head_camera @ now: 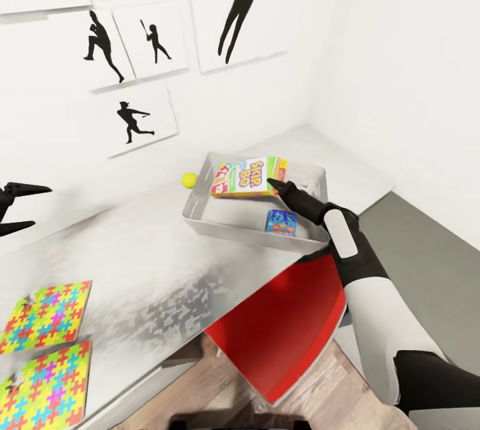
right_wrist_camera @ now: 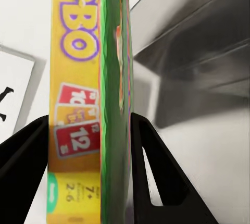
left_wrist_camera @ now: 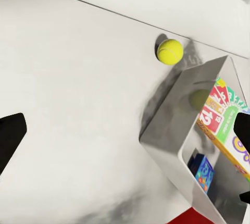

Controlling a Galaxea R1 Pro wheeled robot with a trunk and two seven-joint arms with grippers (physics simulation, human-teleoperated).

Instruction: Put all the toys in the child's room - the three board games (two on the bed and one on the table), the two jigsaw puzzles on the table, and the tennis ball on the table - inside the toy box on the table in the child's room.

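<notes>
SKIP-BO box (head_camera: 248, 177) tilted above toy box (head_camera: 200, 217); ball (head_camera: 189, 180) beside.

Right arm: extended forward, white forearm, black wrist | right hand (head_camera: 275, 185): fingers (right_wrist_camera: 156, 172) clamped on either side of the SKIP-BO box (head_camera: 248, 177) | left hand (head_camera: 23, 207): at the view's left edge, fingers spread apart, holding nothing

The SKIP-BO box (right_wrist_camera: 88, 99) is cut off at the top and bottom edges of the right wrist view, so its name reads only in part. In the head view, the right gripper (head_camera: 279, 185) covers one corner of this box. The lower jigsaw puzzle (head_camera: 43, 387) is cut by the left edge. The left gripper (head_camera: 19, 207) shows only its two finger ends. The print on the small blue box (head_camera: 281, 223) is too small to read.
</notes>
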